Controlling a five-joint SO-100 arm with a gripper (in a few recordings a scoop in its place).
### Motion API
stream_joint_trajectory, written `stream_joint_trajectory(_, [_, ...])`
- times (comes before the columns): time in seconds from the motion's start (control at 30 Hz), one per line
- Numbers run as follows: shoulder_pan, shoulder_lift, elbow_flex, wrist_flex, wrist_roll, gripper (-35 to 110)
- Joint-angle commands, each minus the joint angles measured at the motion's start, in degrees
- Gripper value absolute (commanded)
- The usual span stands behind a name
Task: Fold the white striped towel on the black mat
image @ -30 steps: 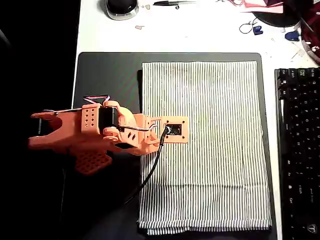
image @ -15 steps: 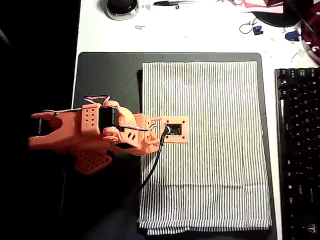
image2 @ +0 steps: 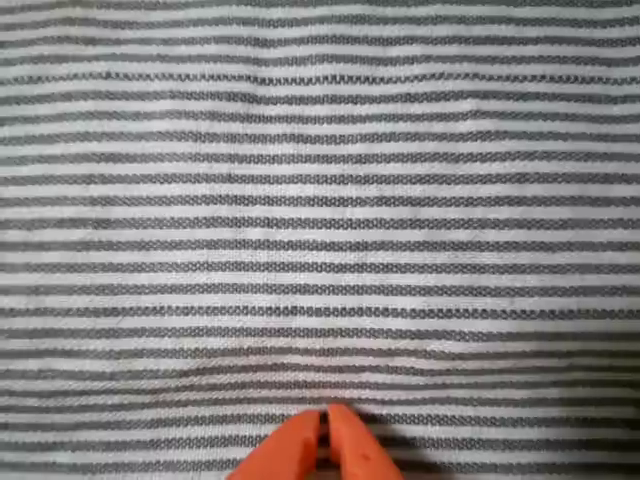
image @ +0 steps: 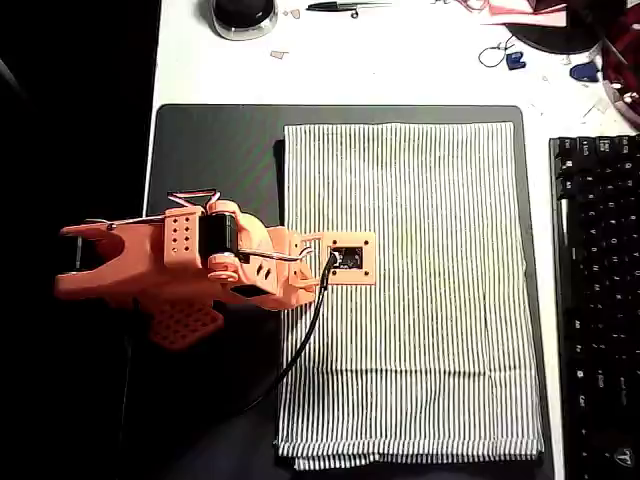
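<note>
Lying flat on the large matte black rectangular mat, the thin white cloth towel with fine dark grey pinstripes covers the mat's right portion in the overhead view, its bottom edge showing a doubled layer. The orange 2-finger gripper has its fingertips pressed together with nothing between them, low over the towel's left-centre area.
</note>
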Motion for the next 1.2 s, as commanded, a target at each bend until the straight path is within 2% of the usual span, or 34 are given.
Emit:
stream_joint_trajectory(0.0, [-1.0,-1.5,-1.7,0.2,0.2,0])
stream_joint_trajectory(0.27, [-4.3,-5.5,-7.2,1.0,2.5,0])
stream_joint_trajectory(0.73, [-15.3,-15.9,-19.8,3.7,12.7,0])
stream_joint_trajectory(1.17, [-24.6,-34.4,-31.2,-3.4,23.4,0])
